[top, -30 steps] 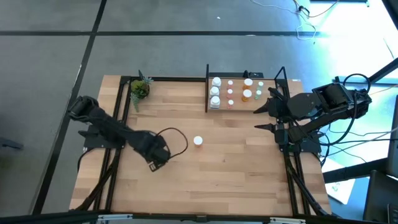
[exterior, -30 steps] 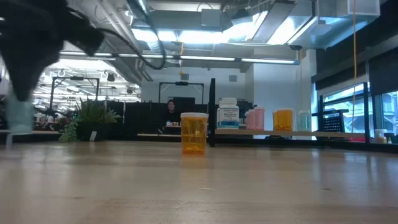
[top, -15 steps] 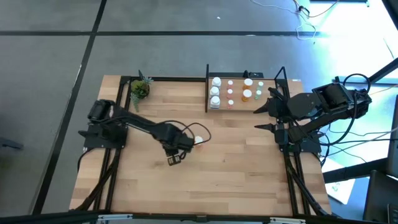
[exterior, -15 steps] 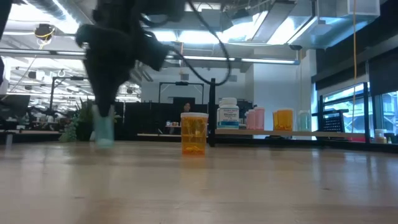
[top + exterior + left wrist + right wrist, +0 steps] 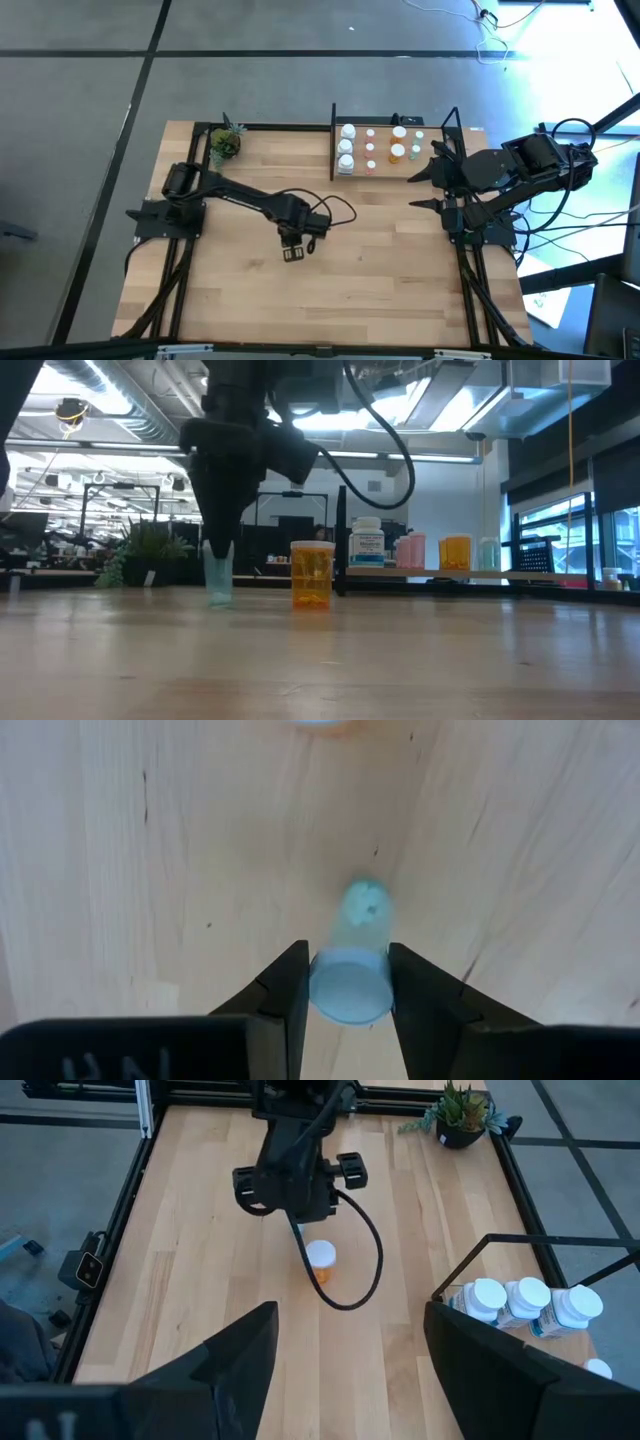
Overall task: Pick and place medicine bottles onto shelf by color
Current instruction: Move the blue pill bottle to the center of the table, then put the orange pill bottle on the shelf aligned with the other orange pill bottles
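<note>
Two dark, jointed arms — a looping black cable on the left one (image 5: pixel 240 200) — flat dark fingers (image 5: pixel 285 995)

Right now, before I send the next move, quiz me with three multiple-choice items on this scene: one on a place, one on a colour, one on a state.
1. Where does the orange bottle stand?
A. On the shelf
B. On the table by the left gripper
C. Beside the plant

2. What colour is the bottle between the left gripper's fingers?
A. Pale blue-green
B. Orange
C. Pink

3. How is the right gripper?
A. Shut on a white bottle
B. Open and empty, off the table's right side near the shelf
C. Pressing on the plant

Answers:
1 B: the orange bottle stands on the table, right next to the left gripper, not on the shelf.
2 A: the left wrist view shows a pale blue-green bottle clamped between the fingers.
3 B: the right gripper has its fingers spread with nothing between them.
</note>
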{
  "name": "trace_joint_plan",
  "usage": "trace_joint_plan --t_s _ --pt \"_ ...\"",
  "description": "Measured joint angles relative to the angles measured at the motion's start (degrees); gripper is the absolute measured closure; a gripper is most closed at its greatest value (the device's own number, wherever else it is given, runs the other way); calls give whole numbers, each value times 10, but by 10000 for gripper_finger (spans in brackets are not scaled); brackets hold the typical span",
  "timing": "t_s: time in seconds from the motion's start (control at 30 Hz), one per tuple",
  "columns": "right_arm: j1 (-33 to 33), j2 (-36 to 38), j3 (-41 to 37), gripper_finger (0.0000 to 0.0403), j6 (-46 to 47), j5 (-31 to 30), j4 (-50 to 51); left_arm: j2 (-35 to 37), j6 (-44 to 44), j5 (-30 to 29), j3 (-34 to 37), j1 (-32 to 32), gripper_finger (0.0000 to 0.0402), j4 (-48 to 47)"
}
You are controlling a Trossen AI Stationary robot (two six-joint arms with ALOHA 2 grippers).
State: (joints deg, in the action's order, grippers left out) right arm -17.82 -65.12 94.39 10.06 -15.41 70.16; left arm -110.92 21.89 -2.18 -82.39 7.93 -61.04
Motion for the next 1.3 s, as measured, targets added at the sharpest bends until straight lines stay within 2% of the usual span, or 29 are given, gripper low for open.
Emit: trace_joint_plan --t_s 0.2,0.4,1.0,1.17,1.3 --pt "0 0 0 150 0 0 0 -3 0 -3 -3 -2 291 0" --pt "0 0 0 150 0 0 0 -4 0 -3 -2 -8 269 6" --pt "0 0 0 150 0 0 0 1 0 -12 -1 -8 139 2" --pt "0 0 0 150 0 0 0 26 4 -22 -17 -8 123 -20" --pt "0 0 0 150 0 0 0 56 15 -58 -23 -2 122 -43"
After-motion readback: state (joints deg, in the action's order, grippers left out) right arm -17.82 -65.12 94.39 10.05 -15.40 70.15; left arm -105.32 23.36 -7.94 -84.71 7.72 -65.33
